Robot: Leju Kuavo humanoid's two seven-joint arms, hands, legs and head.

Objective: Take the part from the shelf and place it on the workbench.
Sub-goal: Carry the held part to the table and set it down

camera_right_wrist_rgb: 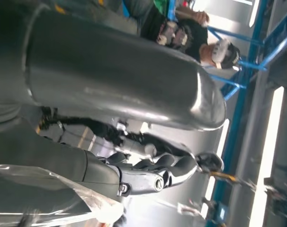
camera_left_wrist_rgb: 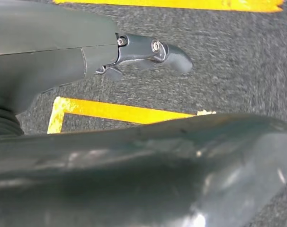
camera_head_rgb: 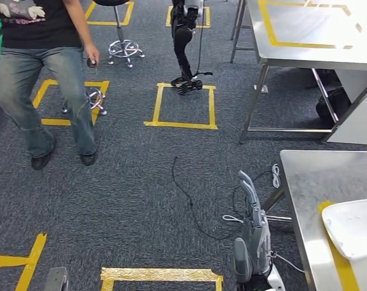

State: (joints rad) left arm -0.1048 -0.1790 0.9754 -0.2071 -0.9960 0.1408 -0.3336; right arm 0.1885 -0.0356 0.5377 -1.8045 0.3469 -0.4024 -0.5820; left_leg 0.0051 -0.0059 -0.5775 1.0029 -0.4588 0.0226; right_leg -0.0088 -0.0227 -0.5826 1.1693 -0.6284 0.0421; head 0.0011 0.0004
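The right robot hand (camera_head_rgb: 255,233) hangs low beside the steel bench (camera_head_rgb: 309,182), its fingers held straight and close together, gripping nothing. On that bench, at the near right, lies the white part (camera_head_rgb: 353,227), flat on a yellow strip. The left robot hand (camera_left_wrist_rgb: 149,49) points at grey carpet, fingers extended and bare (yellow tape lines cross beneath). A person (camera_head_rgb: 44,79) stands well apart.

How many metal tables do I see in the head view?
2. One steel table with yellow tape markings stands far, upper right. The second steel table is near, lower right, carrying a white tray-like sheet. Others may lie outside the view.
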